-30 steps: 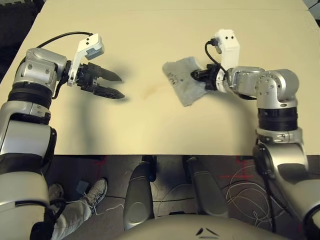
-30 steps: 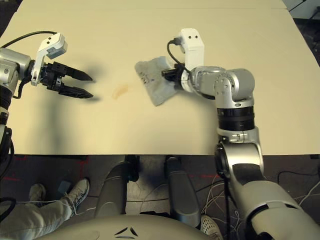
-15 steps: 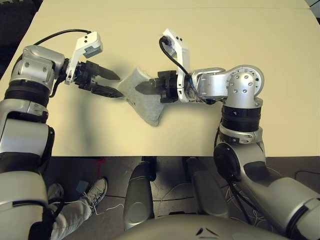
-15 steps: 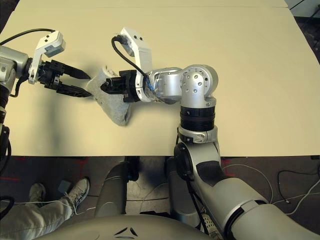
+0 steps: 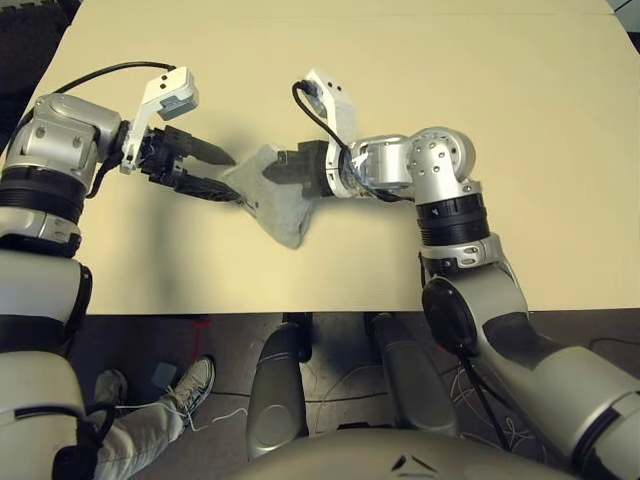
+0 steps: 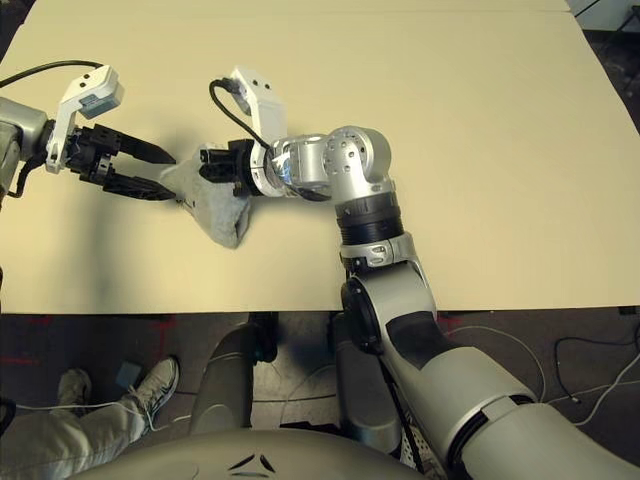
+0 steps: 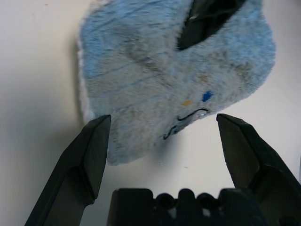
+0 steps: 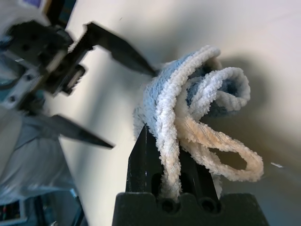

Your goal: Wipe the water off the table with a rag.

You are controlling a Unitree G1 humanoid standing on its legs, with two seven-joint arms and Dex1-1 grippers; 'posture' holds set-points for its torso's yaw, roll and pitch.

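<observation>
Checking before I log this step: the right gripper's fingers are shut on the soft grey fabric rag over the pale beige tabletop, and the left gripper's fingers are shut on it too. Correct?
Not quite. The right gripper is shut on the soft grey fabric rag over the pale beige tabletop, but the left gripper is open: the left wrist view shows its fingers spread apart, with the rag's edge between them, not clamped.

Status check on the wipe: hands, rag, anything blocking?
Right hand shut on rag, holding it over table. Left hand open at rag's edge. Water under rag, not visible. Nothing blocking.
</observation>
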